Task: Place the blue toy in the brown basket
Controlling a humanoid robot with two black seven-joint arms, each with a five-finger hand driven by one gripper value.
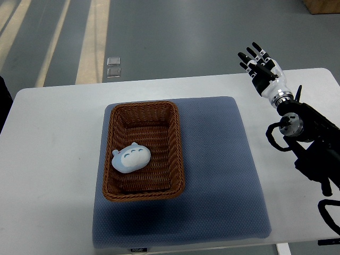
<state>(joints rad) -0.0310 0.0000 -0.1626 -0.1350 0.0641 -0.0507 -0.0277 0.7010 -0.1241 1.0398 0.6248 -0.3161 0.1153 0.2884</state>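
Note:
A pale blue plush toy [130, 158] with a small face lies inside the brown wicker basket [178, 149], toward its near left part. The basket stands on a blue-grey mat [218, 170]. My right hand [258, 61] hovers at the table's far right, well away from the basket, its fingers spread and holding nothing. Its black arm runs down along the picture's right edge. No left arm shows.
The mat lies on a white table [48, 159] whose far edge borders a grey floor. Two small square plates [113, 66] are set into the floor beyond the table. A brown box corner [324, 5] shows at the top right.

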